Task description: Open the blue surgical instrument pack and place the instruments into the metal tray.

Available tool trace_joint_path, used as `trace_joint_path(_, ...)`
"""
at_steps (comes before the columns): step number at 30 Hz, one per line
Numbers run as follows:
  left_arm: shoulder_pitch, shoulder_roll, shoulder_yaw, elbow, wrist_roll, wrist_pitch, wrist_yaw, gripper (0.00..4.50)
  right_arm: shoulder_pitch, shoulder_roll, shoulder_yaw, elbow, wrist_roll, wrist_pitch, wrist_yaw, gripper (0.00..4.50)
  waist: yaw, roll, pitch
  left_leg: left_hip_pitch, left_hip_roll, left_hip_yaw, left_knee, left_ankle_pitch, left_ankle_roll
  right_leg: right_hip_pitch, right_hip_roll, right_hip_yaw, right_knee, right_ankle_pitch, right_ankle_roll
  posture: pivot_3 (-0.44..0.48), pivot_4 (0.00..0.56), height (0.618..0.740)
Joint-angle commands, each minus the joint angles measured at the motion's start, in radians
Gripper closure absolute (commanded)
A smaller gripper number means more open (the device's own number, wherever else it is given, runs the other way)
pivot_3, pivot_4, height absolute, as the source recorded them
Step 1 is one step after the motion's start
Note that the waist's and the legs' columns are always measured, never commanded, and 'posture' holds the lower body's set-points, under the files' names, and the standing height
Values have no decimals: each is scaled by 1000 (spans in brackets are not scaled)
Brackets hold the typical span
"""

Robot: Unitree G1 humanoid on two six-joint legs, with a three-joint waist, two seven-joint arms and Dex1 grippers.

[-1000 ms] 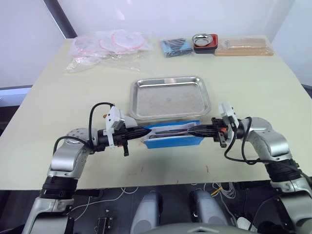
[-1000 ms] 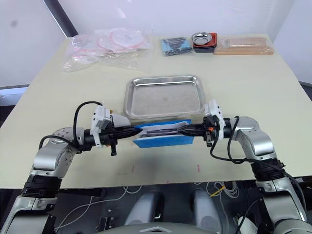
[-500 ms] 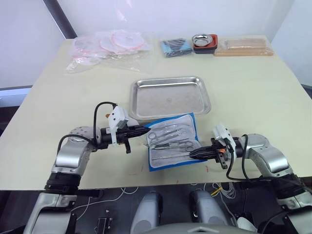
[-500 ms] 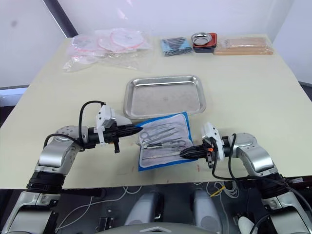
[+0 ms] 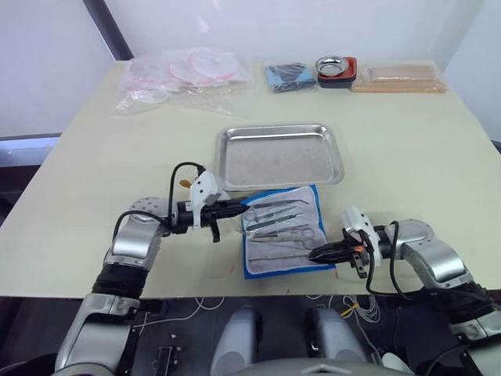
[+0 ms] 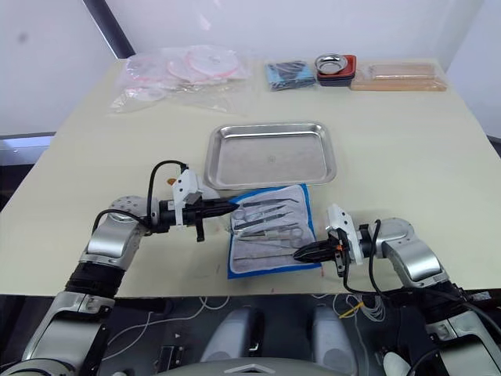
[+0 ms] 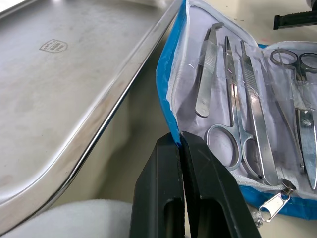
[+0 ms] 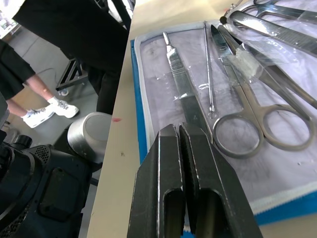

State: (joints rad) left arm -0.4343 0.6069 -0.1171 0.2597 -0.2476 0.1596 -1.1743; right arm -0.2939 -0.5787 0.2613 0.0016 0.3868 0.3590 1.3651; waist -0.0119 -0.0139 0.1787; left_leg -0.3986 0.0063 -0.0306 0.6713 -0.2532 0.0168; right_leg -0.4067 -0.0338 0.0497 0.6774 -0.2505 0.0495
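Note:
The blue surgical instrument pack (image 5: 274, 256) lies open and flat near the table's front edge, white lining up. Several silver instruments (image 5: 283, 222), among them scissors (image 7: 233, 144) and forceps, rest in its sleeves. Just behind it sits the metal tray (image 5: 279, 157), with nothing in it. My left gripper (image 5: 237, 209) is shut on the pack's slightly raised left edge, as the left wrist view (image 7: 180, 136) shows. Over the pack's front right corner my right gripper (image 5: 313, 254) is shut, its tips above the lining by a scalpel (image 8: 178, 84).
Along the far edge are clear plastic bags (image 5: 184, 74), a dark blue cloth bundle (image 5: 290, 76), a small metal bowl in a red-black dish (image 5: 337, 66) and a tan packet (image 5: 399, 77). A person's legs (image 8: 20, 94) stand beside the table.
The pack went from folded between both grippers to lying flat and open. My right gripper swung toward the front edge. Since half a second ago, mostly the camera has shifted.

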Motion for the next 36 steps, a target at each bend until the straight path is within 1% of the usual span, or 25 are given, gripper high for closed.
trace_joint_path(1, -9, -19, -55, 64, 47, -34, -30, 4500, -3, -14, -10, -21, -4, -24, 6, 4400, 2, 0, 0, 1, 0, 0, 0, 0, 0, 1, 0, 0, 0, 0, 0, 0, 150, 740)
trace_joint_path(7, -51, -52, -64, 131, 84, -90, -27, 4500, 35, -7, -2, -73, 18, -8, -1, 4400, 6, 1, -1, 2, 0, -3, 1, 0, 0, 3, 0, -3, 0, 0, 0, 0, 150, 740)
trace_joint_path(13, -64, -93, -75, 148, 109, -115, -25, 4500, 63, -1, 0, -111, 22, 12, -23, 4400, 9, 1, -1, 3, -1, -4, 3, 0, 0, 7, 0, -5, -1, 0, 0, 0, 150, 740)
trace_joint_path(16, -66, -99, -68, 156, 111, -113, -24, 4500, 71, -8, -2, -97, 3, -13, -30, 4400, 12, 1, -1, 4, 0, -4, 5, 0, 0, 10, -1, -5, -2, 0, 1, 0, 150, 740)
trace_joint_path(21, -51, -80, -59, 147, 112, -101, -35, 4500, 83, -29, 10, -67, -44, -77, -19, 4400, 14, 1, -1, 4, -1, -4, 5, 0, 0, 10, -1, -6, -3, 0, 1, 0, 150, 740)
trace_joint_path(26, -28, -76, -48, 130, 102, -87, -29, 4500, 90, -59, 29, -1, -118, -190, -4, 4400, 10, 1, -2, 4, 0, -4, 5, 0, 0, 10, 0, -6, -3, 0, 1, 0, 150, 740)
trace_joint_path(31, -29, -89, -48, 138, 116, -89, -3, 4500, 105, -66, 18, -12, -95, -192, 8, 4400, 10, 1, -2, 4, 0, -4, 5, 0, 0, 10, 0, -6, -3, 0, 1, 0, 150, 740)
trace_joint_path(36, -21, -96, -25, 118, 90, -65, 12, 4500, 103, -63, 19, -9, -93, -192, 6, 4400, 12, 2, -3, 4, 0, -5, 5, 0, 0, 10, -1, -6, -3, 0, 1, 0, 150, 740)
